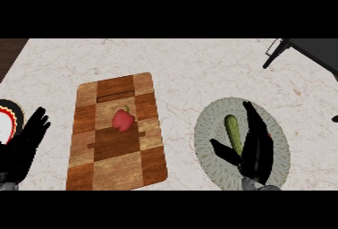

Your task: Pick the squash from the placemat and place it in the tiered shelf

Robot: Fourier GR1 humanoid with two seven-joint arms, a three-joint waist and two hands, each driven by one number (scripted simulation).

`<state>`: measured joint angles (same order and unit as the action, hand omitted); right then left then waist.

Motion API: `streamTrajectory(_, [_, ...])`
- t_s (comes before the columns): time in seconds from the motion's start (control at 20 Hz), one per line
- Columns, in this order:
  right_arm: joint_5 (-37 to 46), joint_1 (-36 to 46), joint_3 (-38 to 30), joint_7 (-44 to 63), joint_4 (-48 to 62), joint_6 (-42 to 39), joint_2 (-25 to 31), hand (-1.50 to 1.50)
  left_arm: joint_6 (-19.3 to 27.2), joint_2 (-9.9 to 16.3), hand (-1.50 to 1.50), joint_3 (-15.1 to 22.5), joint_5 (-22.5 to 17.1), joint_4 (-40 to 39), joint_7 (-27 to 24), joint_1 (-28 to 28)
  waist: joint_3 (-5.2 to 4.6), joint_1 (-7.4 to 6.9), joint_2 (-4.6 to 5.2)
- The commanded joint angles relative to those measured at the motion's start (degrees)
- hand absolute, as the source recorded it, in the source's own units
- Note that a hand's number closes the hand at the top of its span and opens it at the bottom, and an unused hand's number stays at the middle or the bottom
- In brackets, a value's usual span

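A long green squash (234,133) lies on a round grey-green placemat (214,156) at the right of the counter. My right hand (256,147) hovers over the placemat just right of the squash, fingers straight and pointing away, thumb spread toward the lower end of the squash. It holds nothing. The black tiered shelf (310,49) shows only as a corner at the upper right. My left hand (27,134) rests open at the left edge, fingers up.
A checkered wooden cutting board (119,165) lies left of centre with a red pepper (123,120) on it. A plate with a red and yellow rim (6,117) peeks in at the far left, behind my left hand.
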<state>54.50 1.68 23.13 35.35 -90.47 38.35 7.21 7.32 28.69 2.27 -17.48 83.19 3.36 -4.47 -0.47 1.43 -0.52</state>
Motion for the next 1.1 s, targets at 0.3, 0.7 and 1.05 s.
streamTrajectory(0.3, [12.1,1.37,6.78,25.93,-6.63,-39.22,-0.57,-1.5,-1.12,0.44,0.0,-0.36,-0.27,-0.24,1.02,1.27,0.03,-0.89,0.22])
streamTrajectory(0.7, [9.5,9.65,4.14,36.46,-11.01,-66.13,-3.17,-1.5,-2.41,0.0,0.0,-1.3,-0.24,-2.48,-0.21,2.94,0.27,-1.43,0.53])
streamTrajectory(1.05, [10.32,7.78,1.13,34.69,-10.21,-69.42,-4.49,-1.5,-2.26,-0.79,0.0,-0.98,1.25,-0.75,-0.39,0.64,0.43,-1.75,0.4])
